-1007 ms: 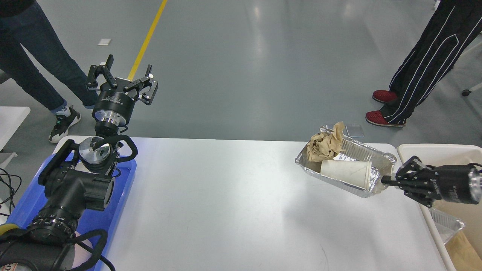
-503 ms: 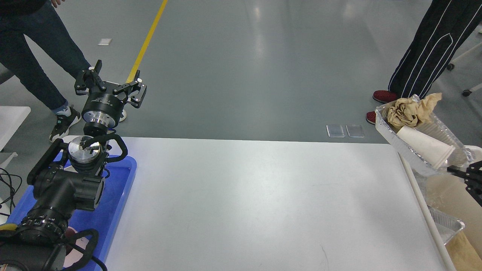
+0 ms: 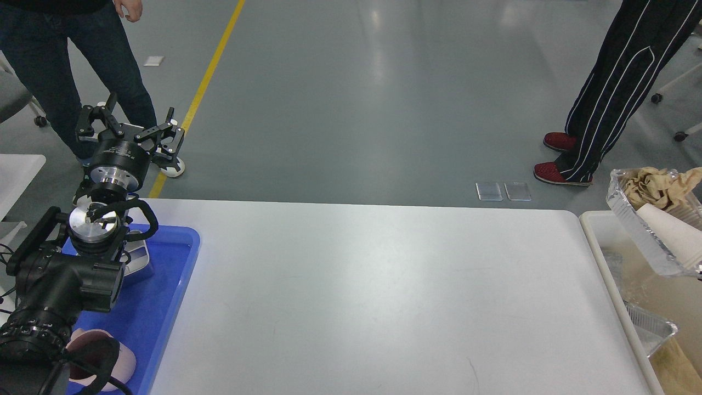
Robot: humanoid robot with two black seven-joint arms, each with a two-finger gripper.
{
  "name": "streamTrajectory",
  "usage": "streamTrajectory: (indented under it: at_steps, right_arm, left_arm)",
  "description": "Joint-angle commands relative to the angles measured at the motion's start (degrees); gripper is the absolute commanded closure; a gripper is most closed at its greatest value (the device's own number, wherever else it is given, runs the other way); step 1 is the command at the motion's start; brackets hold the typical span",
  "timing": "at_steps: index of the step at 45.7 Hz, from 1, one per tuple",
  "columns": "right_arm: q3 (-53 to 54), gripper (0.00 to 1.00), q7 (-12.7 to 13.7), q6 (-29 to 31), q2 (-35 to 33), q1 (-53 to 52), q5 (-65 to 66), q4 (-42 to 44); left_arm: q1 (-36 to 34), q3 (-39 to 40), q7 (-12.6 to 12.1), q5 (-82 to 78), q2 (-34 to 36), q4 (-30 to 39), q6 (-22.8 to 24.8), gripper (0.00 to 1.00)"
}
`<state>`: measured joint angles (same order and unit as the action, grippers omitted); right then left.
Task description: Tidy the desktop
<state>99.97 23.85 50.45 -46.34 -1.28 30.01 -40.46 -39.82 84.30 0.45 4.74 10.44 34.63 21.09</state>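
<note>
The white surface (image 3: 373,296) is seen bare, a tilted foil tray (image 3: 647,241) of rubbish is poised over the right bin (image 3: 595,241), the left tool (image 3: 129,129) is spread wide, and the right tool is out of view.

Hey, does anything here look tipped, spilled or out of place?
Yes: the foil tray at the right edge hangs steeply tilted above the cream bin, with a paper cup and crumpled brown paper sliding inside it. No spill shows on the desktop.

black arm (image 3: 60,280), silver joint rings, cables

site: robotics lab/industrial hall | evidence: grey glossy floor (image 3: 351,99) had yellow lane line (image 3: 211,71), white counter (image 3: 384,296), bystanders stood
</note>
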Motion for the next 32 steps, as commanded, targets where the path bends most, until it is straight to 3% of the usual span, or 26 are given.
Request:
streamTrajectory:
  at_steps: [1, 32]
  right_arm:
    - [-0.04, 1.00, 0.06, -3.34, -0.06, 0.23, -0.04, 1.88]
    - [-0.30, 1.00, -0.03, -11.95, 0.55, 1.90, -0.04, 10.49]
  left_arm:
    - [0.01, -0.01, -0.01, 0.00, 0.28, 0.09, 0.00, 0.03]
    - [0.62, -0.01, -0.01, 0.00, 0.54, 0.44, -0.79, 0.03]
